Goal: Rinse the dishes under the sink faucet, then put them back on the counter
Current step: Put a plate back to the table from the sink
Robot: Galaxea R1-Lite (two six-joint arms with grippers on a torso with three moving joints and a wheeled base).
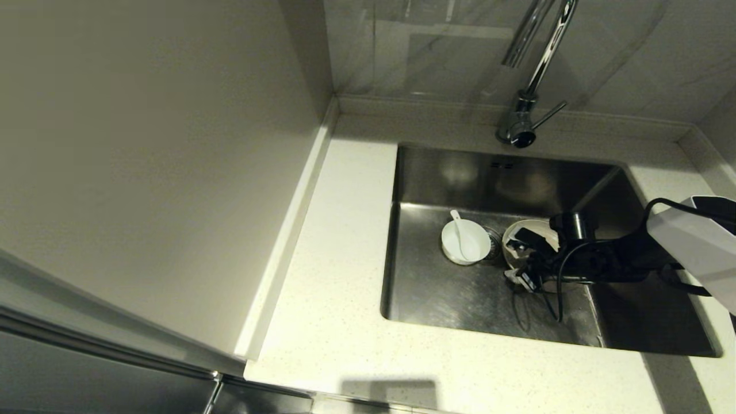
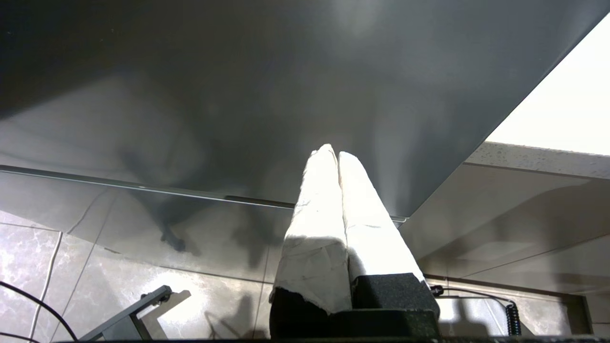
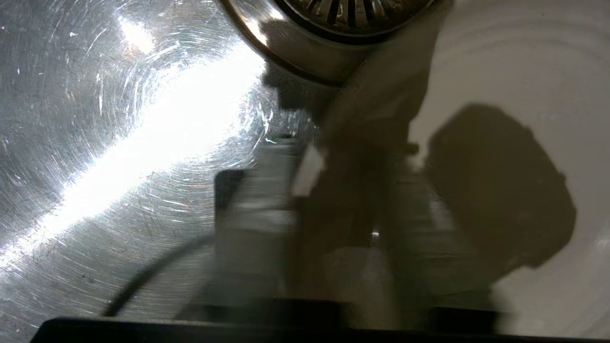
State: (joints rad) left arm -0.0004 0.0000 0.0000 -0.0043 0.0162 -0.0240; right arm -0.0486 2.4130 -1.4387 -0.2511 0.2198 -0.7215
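Note:
A small white bowl sits on the floor of the sink with a white spoon lying in it. To its right lies the cream plate, partly covered by my right gripper. In the right wrist view that gripper straddles the rim of the plate, one finger outside on the steel and one over the plate's inside, closed on the rim. My left gripper is shut and empty, parked low beside a dark cabinet front, out of the head view.
The chrome faucet stands behind the sink with its spout over the back wall. The drain strainer lies between bowl and plate. The pale counter runs along the sink's left and front. A wall panel rises at the left.

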